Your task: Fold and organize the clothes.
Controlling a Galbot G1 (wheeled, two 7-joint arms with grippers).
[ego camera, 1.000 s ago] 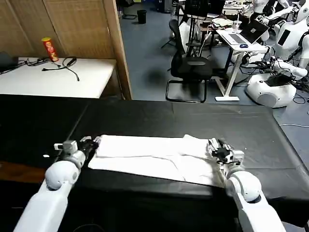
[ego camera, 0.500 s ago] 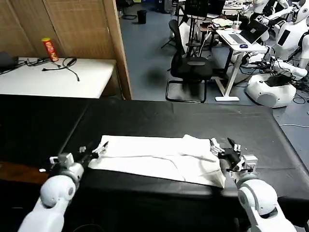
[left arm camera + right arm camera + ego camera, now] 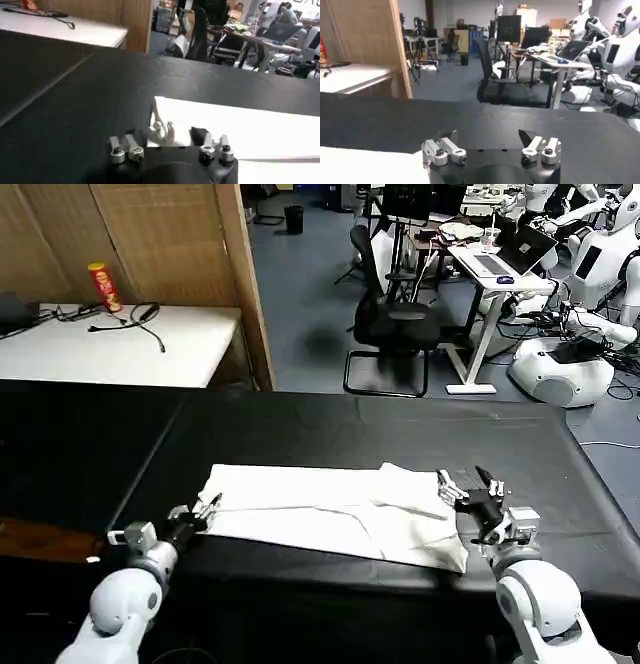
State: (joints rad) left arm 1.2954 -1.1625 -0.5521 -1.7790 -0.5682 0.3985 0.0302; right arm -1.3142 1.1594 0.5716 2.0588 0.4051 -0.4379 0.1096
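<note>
Black cloth covers the work table [image 3: 330, 424], w/ a lab of desks and chairs behind. On it lies the white T-shirt [image 3: 330, 509], folded into a long flat band running left-right, plain side up, a small raised fold near its right end. Left gripper [image 3: 196, 514] sits at the band's near-left corner, fingers closing to grip it; in the left wrist view its fingertips [image 3: 162, 131] sit right at the shirt's [image 3: 240, 132] corner edge, touching or just shy of it, can't tell which. Right gripper [image 3: 478, 489] is just beside the right end, fingers wide apart and empty; in the right wrist view the fingers [image 3: 490, 141] frame bare black cloth, w/ the shirt [image 3: 370, 165] off to one side. Judged step: between folds, long fold laid down, left end being gripped, right end free. Next prob. calls for finishing the grip on the left end and carrying it across to halve the band, keeping layers together so the fold doesn't slip open.
</note>
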